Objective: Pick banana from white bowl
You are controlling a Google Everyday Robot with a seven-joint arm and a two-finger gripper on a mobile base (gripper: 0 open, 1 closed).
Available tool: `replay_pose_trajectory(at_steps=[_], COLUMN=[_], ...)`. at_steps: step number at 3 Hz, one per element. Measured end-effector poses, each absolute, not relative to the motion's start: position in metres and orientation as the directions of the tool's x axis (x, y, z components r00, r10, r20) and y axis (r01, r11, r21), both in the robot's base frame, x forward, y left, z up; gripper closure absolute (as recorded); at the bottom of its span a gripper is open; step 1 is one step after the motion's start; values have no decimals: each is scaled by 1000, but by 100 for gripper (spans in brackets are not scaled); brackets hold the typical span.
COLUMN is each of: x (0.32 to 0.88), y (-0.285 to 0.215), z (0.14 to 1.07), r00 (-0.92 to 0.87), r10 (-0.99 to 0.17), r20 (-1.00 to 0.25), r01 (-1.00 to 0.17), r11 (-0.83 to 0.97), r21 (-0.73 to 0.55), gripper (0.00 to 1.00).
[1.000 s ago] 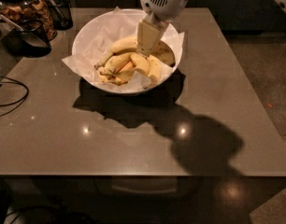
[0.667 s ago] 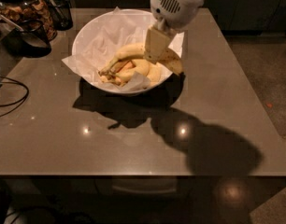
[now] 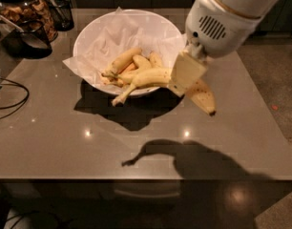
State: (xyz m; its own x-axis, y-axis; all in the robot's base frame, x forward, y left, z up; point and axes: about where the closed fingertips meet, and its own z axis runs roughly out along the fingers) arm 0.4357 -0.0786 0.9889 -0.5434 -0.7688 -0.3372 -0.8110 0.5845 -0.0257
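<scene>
Camera view: a white robot arm reaches in from the upper right. Its gripper (image 3: 185,74) hangs just off the right rim of the white bowl (image 3: 88,32), fingers clamped on the middle of the banana (image 3: 148,78), probably so it hangs balanced. The banana is held roughly level above the rim, stem pointing left and dark tip right. Its curved shadow (image 3: 153,152) falls well forward on the grey table (image 3: 55,137), suggesting it is lifted clear. Shorter bananas (image 3: 124,58) lie in the bowl on crumpled paper lining (image 3: 112,35). A glass jar (image 3: 26,8) stands at far left.
</scene>
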Motion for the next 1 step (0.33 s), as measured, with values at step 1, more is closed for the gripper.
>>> replay_pose_trajectory(at_steps=[1], x=[408], y=[-91], z=[993], r00=[-556], r10=[-746], r20=[-365], r01=[-793], r11=[608], r21=[-33], gripper=[100])
